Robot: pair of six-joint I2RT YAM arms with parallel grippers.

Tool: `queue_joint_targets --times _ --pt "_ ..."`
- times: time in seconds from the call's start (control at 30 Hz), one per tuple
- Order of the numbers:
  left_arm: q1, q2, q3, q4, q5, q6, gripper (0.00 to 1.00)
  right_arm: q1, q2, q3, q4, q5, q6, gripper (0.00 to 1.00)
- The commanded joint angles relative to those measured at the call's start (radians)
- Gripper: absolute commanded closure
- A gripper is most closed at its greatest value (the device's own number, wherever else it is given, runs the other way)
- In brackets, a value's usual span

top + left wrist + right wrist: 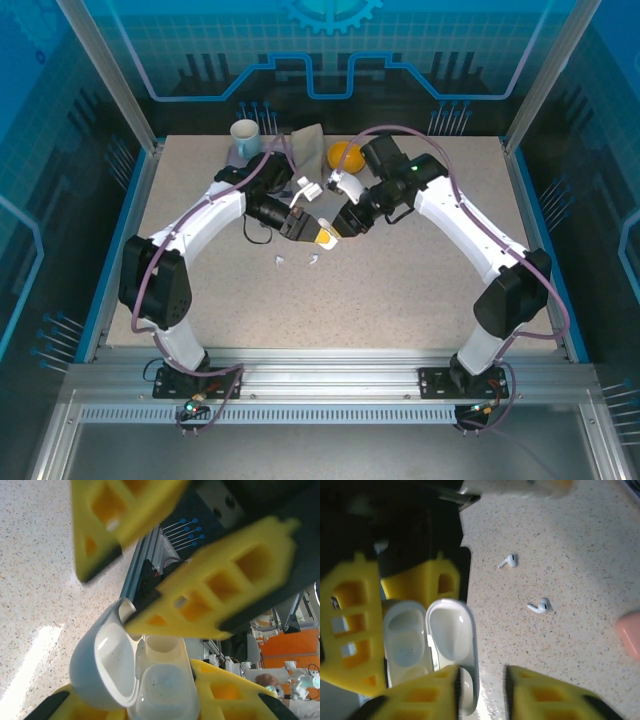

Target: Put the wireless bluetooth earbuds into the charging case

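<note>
Holding the open charging case [405, 640] aloft, presumably to steady it for loading, left gripper [160, 702] pinched its base, right gripper [480, 680] hovered at the lid [451, 630], jaws parted and empty, two white earbuds [540, 606] lay loose mid-table [570, 540], far from every edge.

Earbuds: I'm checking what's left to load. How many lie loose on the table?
2, both white, on the table: one earbud, second earbud beside it, apart. Others may be hidden.
</note>
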Motion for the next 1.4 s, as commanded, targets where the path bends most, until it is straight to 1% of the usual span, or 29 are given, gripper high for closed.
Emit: queue_joint_targets --times 0.0,0.03,0.1,0.13,0.2,0.3,0.37,0.4,0.5,0.53,0.67,0.77,0.97,1.03,1.17,1.27,1.37 --pt "0.007 -0.070 -0.063 0.101 -0.053 -0.062 1.00 -0.053 -0.080 0.012 0.085 -0.027 0.105 0.52" --pt "0.018 -0.098 -0.091 0.158 -0.079 -0.100 1.00 -0.065 -0.105 -0.006 0.109 -0.044 0.136 0.49" --pt "0.046 -0.175 -0.160 0.294 -0.153 -0.195 1.00 -0.083 -0.162 -0.050 0.156 -0.025 0.213 0.42" --pt "0.061 -0.211 -0.187 0.352 -0.188 -0.234 1.00 -0.085 -0.179 -0.072 0.169 -0.014 0.251 0.41" --pt "0.083 -0.300 -0.254 0.470 -0.295 -0.300 1.00 -0.087 -0.206 -0.122 0.209 0.031 0.357 0.38" --pt "0.086 -0.417 -0.329 0.603 -0.459 -0.360 1.00 -0.075 -0.224 -0.218 0.298 0.056 0.520 0.38" --pt "0.086 -0.488 -0.367 0.681 -0.544 -0.392 1.00 -0.039 -0.213 -0.266 0.350 0.085 0.601 0.37" --pt "0.086 -0.522 -0.389 0.721 -0.600 -0.413 1.00 -0.007 -0.197 -0.279 0.363 0.135 0.639 0.37" --pt "0.085 -0.609 -0.448 0.827 -0.773 -0.452 1.00 0.082 -0.110 -0.263 0.367 0.247 0.728 0.37" --pt "0.085 -0.631 -0.464 0.861 -0.830 -0.464 1.00 0.101 -0.079 -0.249 0.369 0.261 0.758 0.37" --pt "0.085 -0.728 -0.557 1.012 -1.034 -0.478 1.00 0.183 0.103 -0.134 0.317 0.353 0.894 0.36" --pt "0.085 -0.774 -0.610 1.092 -1.163 -0.478 1.00 0.241 0.230 -0.015 0.253 0.435 0.974 0.35" --pt "0.085 -0.821 -0.678 1.172 -1.424 -0.516 1.00 0.339 0.446 0.233 0.093 0.606 1.124 0.35" --pt "0.086 -0.831 -0.694 1.191 -1.491 -0.534 1.00 0.363 0.512 0.320 0.031 0.656 1.171 0.36" --pt "0.087 -0.840 -0.683 1.142 -1.583 -0.586 1.00 0.392 0.632 0.489 -0.090 0.727 1.250 0.37" --pt "0.087 -0.838 -0.665 1.102 -1.598 -0.599 1.00 0.404 0.706 0.557 -0.122 0.743 1.282 0.37" --pt "0.087 -0.843 -0.662 1.090 -1.609 -0.605 1.00 0.409 0.749 0.599 -0.139 0.751 1.308 0.38"
